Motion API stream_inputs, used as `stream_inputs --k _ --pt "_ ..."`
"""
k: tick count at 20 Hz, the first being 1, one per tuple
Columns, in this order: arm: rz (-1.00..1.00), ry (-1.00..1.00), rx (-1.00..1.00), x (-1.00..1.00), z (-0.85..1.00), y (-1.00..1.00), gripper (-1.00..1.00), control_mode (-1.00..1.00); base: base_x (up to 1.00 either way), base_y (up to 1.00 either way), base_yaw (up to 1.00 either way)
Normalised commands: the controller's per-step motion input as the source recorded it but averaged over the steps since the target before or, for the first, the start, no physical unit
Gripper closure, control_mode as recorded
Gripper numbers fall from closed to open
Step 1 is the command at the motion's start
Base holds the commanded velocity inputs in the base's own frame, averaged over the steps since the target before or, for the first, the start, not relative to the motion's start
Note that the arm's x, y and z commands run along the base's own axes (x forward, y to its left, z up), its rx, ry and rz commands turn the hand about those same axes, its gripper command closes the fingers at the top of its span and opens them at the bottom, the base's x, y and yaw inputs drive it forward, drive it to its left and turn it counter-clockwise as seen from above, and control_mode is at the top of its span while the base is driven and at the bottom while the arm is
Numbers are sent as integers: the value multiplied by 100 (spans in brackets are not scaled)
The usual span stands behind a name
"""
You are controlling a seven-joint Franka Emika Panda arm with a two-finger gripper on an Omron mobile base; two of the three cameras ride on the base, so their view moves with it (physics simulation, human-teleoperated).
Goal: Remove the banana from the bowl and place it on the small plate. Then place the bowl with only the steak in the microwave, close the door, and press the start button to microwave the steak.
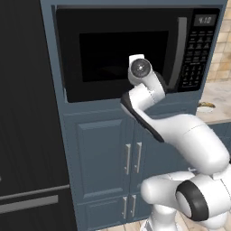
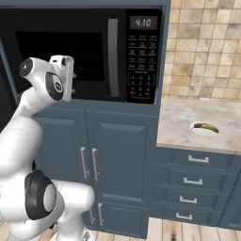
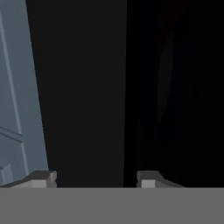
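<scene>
Microwave (image 1: 135,49) sits built into blue-grey cabinetry (image 2: 117,150), and its door (image 2: 66,52) is shut flush with the frame. The dark window shows nothing of the inside, so the bowl and steak cannot be made out. The long vertical grey handle (image 2: 113,56) stands at the right side of the door, next to the keypad panel (image 2: 142,70). The display (image 2: 143,22) is lit.

The arm reaches up in front of the microwave, with the hand close to the lower part of the door, left of the handle. In the hand view the gripper (image 3: 96,178) faces the black door surface at very close range. A strip of blue-grey cabinet panel (image 3: 17,96) runs down the left of that view. The two fingertips (image 3: 41,178) stand well apart with a clear gap between them. The jaws are partly open and hold nothing. Whether a fingertip touches the door cannot be told.

The stone desk (image 2: 188,122) lies to the right of the cabinetry, below the tiled wall (image 2: 207,47). The small plate (image 2: 204,129) rests on it, well apart from the microwave. The banana (image 2: 205,126) lies flat on the plate, with one end out over its rim. In the left base view the plate and banana show at the right edge, clear of the arm.
</scene>
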Motion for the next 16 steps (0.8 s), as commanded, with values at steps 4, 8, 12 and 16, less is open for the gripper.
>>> stream_inputs --k 4,8,12,16 --pt "-2 -1 0 13 0 -18 -100 -100 0 0 0" --pt "0 -12 4 -100 32 -50 -100 -100 0 0 0" --pt "0 -2 3 -100 84 -55 -100 -100 0 0 0" --pt "0 7 13 -100 51 -64 -100 -100 0 0 0"
